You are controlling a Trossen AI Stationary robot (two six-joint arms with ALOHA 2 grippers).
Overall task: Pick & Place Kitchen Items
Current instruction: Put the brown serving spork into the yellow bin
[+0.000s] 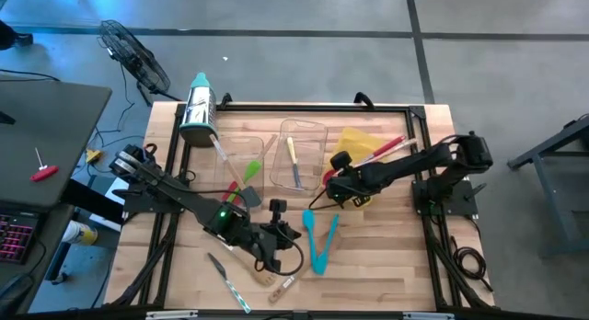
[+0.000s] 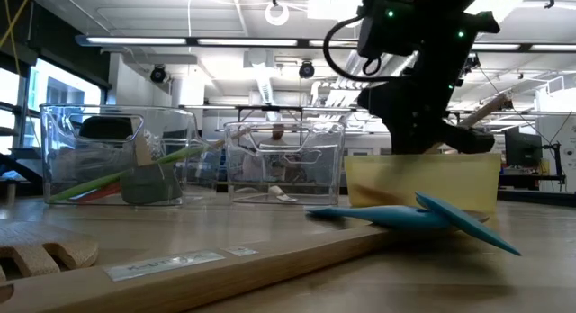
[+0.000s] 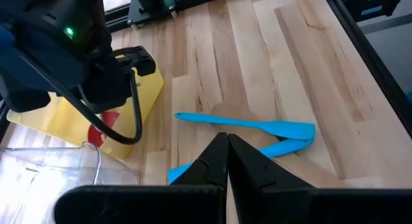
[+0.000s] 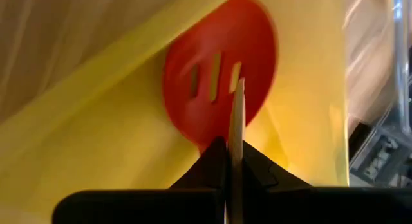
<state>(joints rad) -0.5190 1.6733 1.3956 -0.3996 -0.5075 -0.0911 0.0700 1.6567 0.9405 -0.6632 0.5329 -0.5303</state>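
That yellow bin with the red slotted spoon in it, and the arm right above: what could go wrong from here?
1. The right gripper is shut on a thin wooden stick above the red slotted spoon; held so narrowly, it might slip or twist.
2. The stick may land outside the yellow bin if released off-centre.
3. The left gripper, shut, sits well above the teal utensils and could nudge them only if lowered.

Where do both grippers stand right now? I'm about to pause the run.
Left gripper: closed, holding nothing, above the teal spatulas.
Right gripper: closed on a thin wooden utensil, over the yellow bin.
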